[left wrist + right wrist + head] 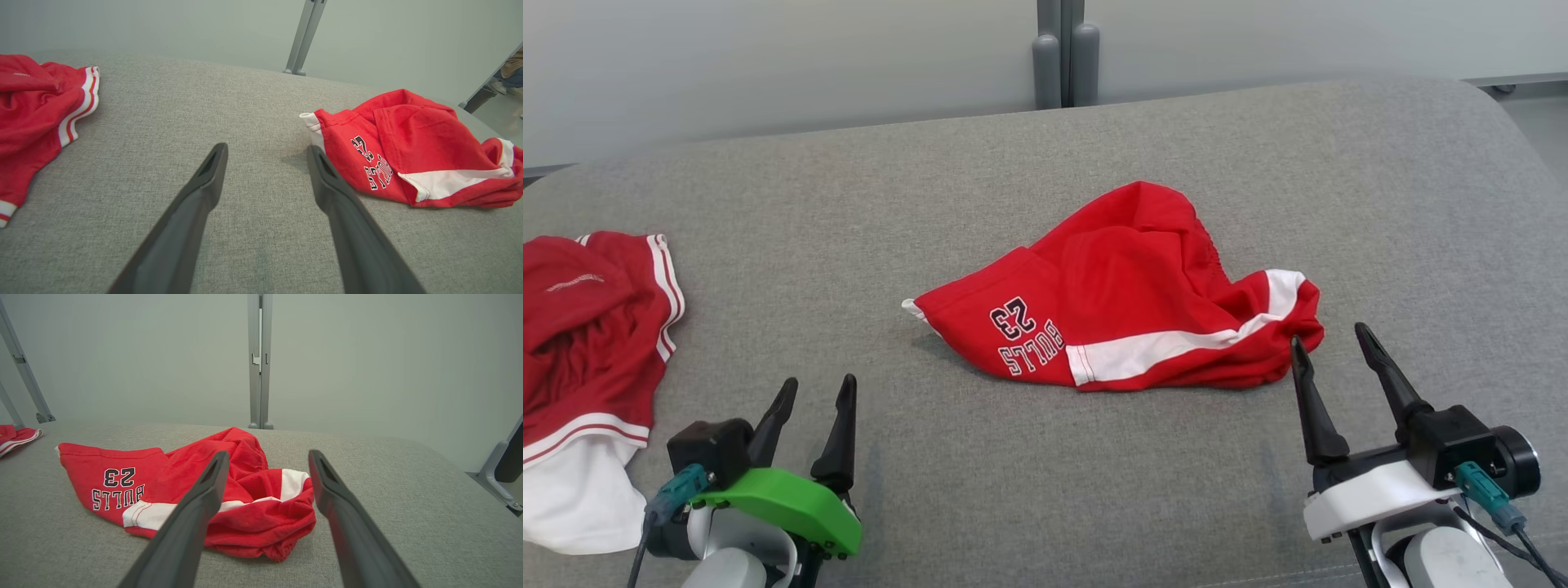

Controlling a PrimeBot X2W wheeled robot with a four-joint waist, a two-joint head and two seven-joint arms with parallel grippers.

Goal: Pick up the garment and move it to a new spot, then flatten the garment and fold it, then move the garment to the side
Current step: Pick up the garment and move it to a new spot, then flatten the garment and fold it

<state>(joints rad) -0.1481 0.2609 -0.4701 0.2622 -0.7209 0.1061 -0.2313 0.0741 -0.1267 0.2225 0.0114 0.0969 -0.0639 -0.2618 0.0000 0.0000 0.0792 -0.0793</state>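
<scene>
Seemingly nothing is done yet: the red garment (pixel 1127 294) lies crumpled mid-way across the grey cushion (pixel 1013 163), neither flattened nor folded. The left gripper (pixel 818 380) and right gripper (pixel 1330 335) hover wide open and empty, the right just beside the cloth's edge, perhaps touching it.

Facing a grey woven upholstered surface (pixel 1094 490) that is rounding off toward its far corners. Backing onto a pale grey-green wall (pixel 768 65), splitting at an upright grey metal post (pixel 1066 57). Glimpsing pale floor (pixel 1539 122) at the far right, with what may be a person's shoe (pixel 499 86) beyond it, too blurred for telling.
</scene>
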